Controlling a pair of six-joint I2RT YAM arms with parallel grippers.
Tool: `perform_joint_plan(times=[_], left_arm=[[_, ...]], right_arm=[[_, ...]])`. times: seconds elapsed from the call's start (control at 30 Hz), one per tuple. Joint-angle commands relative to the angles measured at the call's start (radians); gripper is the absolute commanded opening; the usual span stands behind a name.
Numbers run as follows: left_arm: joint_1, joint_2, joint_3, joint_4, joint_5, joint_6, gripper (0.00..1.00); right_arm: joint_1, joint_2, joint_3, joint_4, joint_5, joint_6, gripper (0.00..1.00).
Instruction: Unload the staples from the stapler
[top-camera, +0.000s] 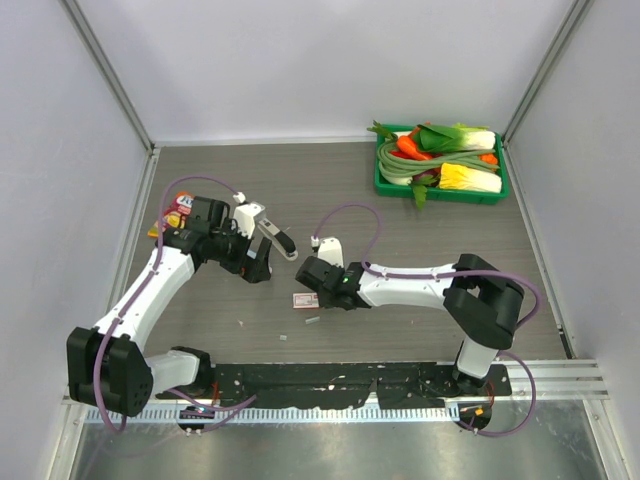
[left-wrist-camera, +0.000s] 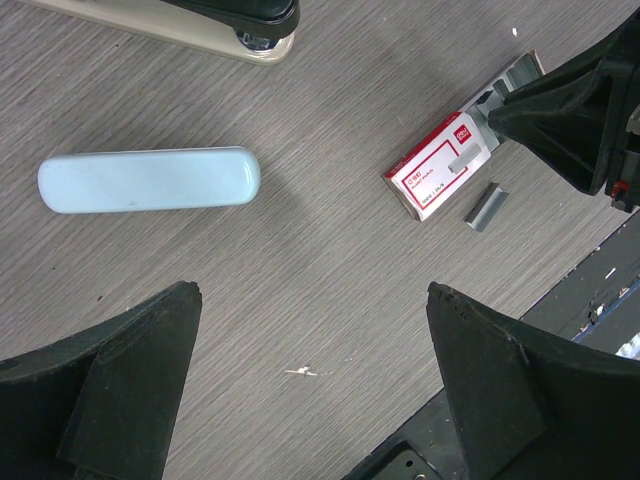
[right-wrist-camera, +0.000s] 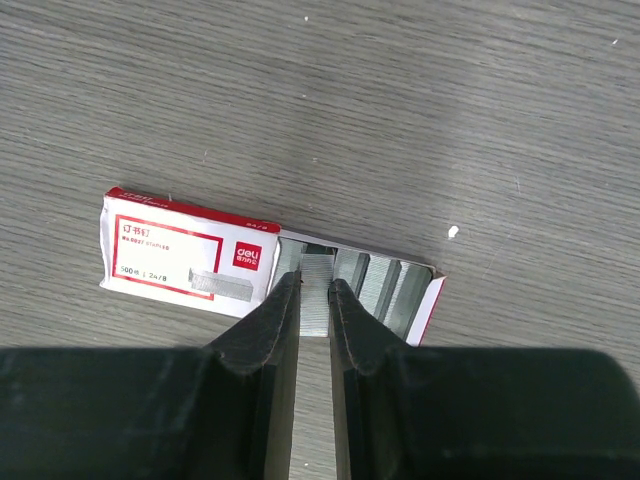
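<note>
The pale blue block (left-wrist-camera: 150, 180) lies flat on the table, left of and beyond my open, empty left gripper (left-wrist-camera: 312, 290). In the top view it is hidden under the left arm, whose gripper (top-camera: 255, 265) hovers over the table. My right gripper (right-wrist-camera: 315, 285) is shut on a silvery strip of staples (right-wrist-camera: 318, 262) in the pulled-out tray of the red-and-white staple box (right-wrist-camera: 185, 255). The box (top-camera: 303, 300) also shows in the left wrist view (left-wrist-camera: 435, 170). A loose staple strip (left-wrist-camera: 482, 205) lies beside it, and shows in the top view (top-camera: 312, 320).
The cream-and-black stapler lies beyond the left gripper, right of it in the top view (top-camera: 278, 240). A green tray of vegetables (top-camera: 440, 165) stands at the back right. A red-and-yellow item (top-camera: 175, 212) lies at the left wall. A black rail (top-camera: 330, 385) runs along the near edge.
</note>
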Motion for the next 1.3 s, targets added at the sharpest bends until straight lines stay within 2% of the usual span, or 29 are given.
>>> perform_joint_plan(times=[0.0,0.73,1.03,1.27], left_arm=[[0.005,-0.024,0.002,0.001,0.024,0.003,0.99],[0.005,-0.021,0.003,-0.003,0.026,0.003,0.99],[0.006,-0.021,0.005,-0.007,0.026,0.003,0.99],[0.005,-0.018,0.006,-0.007,0.029,0.003,0.99]], right_arm=[[-0.002,0.010,0.038,0.003,0.041,-0.003,0.16],[-0.005,-0.003,0.008,0.007,0.053,0.004,0.16],[-0.004,0.004,0.016,0.016,0.029,-0.016,0.34],[-0.004,-0.054,-0.015,0.030,0.050,-0.008,0.34]])
